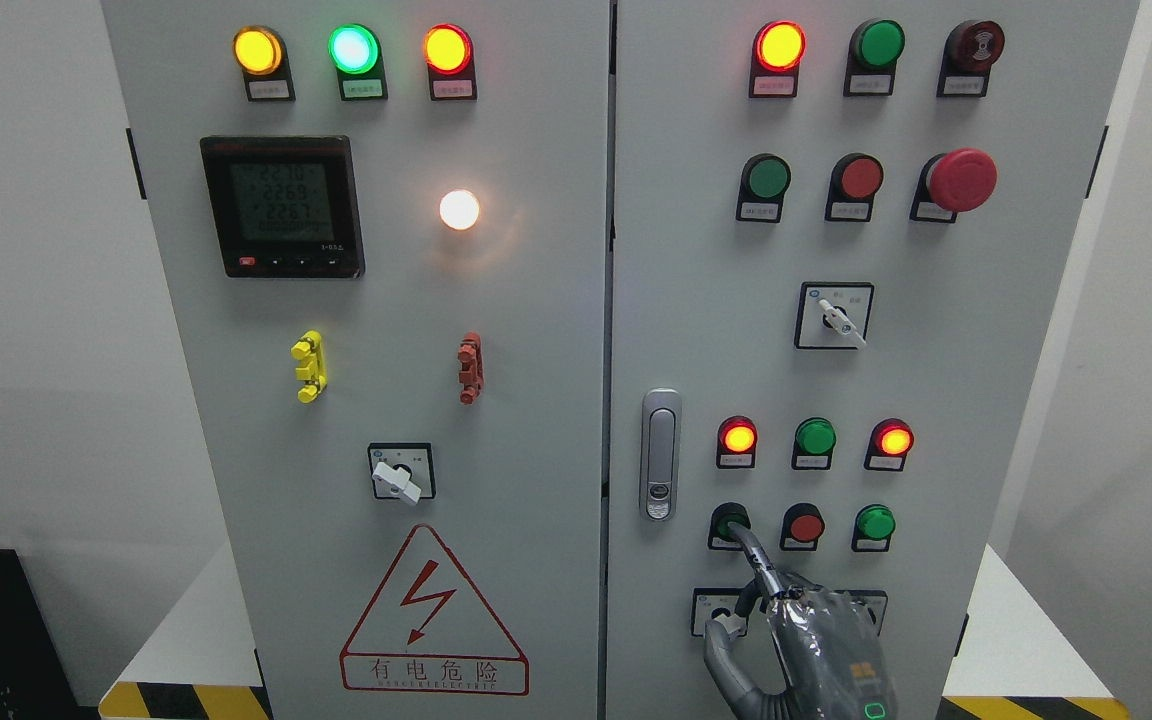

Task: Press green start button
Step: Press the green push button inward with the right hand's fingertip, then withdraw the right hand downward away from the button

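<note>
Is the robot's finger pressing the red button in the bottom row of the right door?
No, the right hand has its index fingertip on the green button, left of the red button.

My right hand (816,640) rises from the bottom edge, right of middle, index finger (748,548) stretched up with its tip on the green start button (729,522) at the lower right of the frame; my other fingers are curled. Just right of it sit a red button (804,526) and another green button (874,522). The door handle (660,454) stands left, on the grey cabinet (536,400).
</note>
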